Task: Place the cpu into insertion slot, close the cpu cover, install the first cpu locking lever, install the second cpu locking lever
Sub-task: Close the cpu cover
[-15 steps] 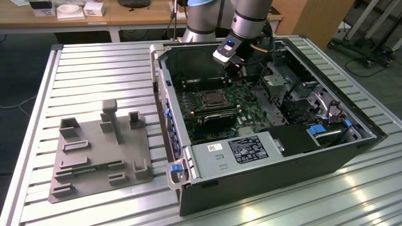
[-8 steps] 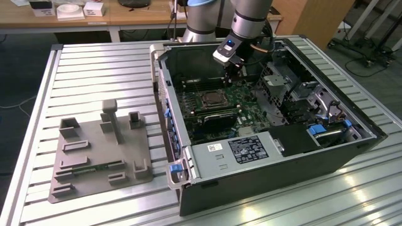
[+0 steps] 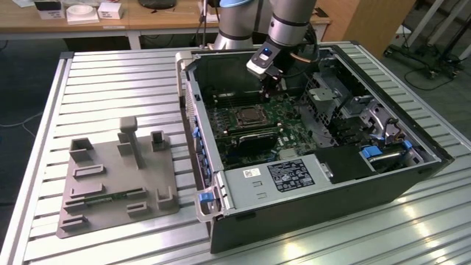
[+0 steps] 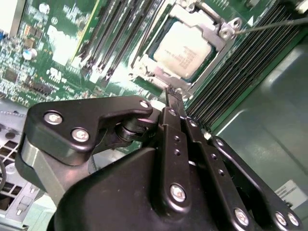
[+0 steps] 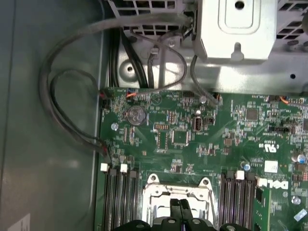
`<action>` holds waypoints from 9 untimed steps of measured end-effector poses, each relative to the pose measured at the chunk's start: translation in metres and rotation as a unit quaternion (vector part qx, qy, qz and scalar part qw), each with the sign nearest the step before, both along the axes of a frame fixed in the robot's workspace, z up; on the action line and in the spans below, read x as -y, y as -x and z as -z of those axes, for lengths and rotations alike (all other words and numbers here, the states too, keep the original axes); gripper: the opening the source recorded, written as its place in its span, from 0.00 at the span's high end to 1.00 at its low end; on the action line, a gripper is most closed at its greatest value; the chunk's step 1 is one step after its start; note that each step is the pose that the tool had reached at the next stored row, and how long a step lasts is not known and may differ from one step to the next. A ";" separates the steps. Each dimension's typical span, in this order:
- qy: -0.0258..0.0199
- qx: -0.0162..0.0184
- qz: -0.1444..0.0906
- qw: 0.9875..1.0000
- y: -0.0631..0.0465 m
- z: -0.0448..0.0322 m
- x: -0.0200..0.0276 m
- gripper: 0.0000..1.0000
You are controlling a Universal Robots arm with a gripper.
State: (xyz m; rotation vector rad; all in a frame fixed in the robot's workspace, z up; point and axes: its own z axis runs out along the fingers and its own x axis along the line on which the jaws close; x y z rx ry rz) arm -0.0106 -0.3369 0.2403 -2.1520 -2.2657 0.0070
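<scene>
Exterior view: your single arm reaches down into the open computer case [image 3: 316, 204], which lies on a slatted aluminium table [image 3: 110, 72], with the gripper [image 3: 269, 93] hanging just above the green motherboard [image 3: 294, 124] and near the insertion slot [image 3: 246, 117]. Second wrist view: the gripper [image 4: 172, 94] has its two black fingers pressed together with nothing between them, the tips poised just beside the socket. The cpu [image 4: 185, 48], silver-grey top up and carrying faint print, sits flat in the slot, and the cpu cover [image 4: 214, 36] lies down around it as a metal frame. A thin lever rod [image 4: 269, 26] runs away from one corner of the cover; you cannot tell whether it is latched. First wrist view: the joined fingertips [image 5: 173, 208] stand over the cover [image 5: 159, 190], flanked on both sides by the long black memory slots [image 5: 118, 202]; farther off lie a coin cell [image 5: 136, 115] and grey cables [image 5: 62, 96] looped along the case wall. White lettering is printed on the board. In the exterior view, a black-and-white label [image 3: 294, 174] marks the power supply, and a grey fixture plate [image 3: 110, 182] rests well apart from the case.
</scene>
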 end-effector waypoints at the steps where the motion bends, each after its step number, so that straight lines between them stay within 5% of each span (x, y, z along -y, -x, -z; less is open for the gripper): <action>1: 0.000 0.000 0.000 1.000 0.003 0.0004 -0.0001 0.90; 9: 0.000 0.000 0.000 1.000 0.018 0.0048 -0.0006 0.90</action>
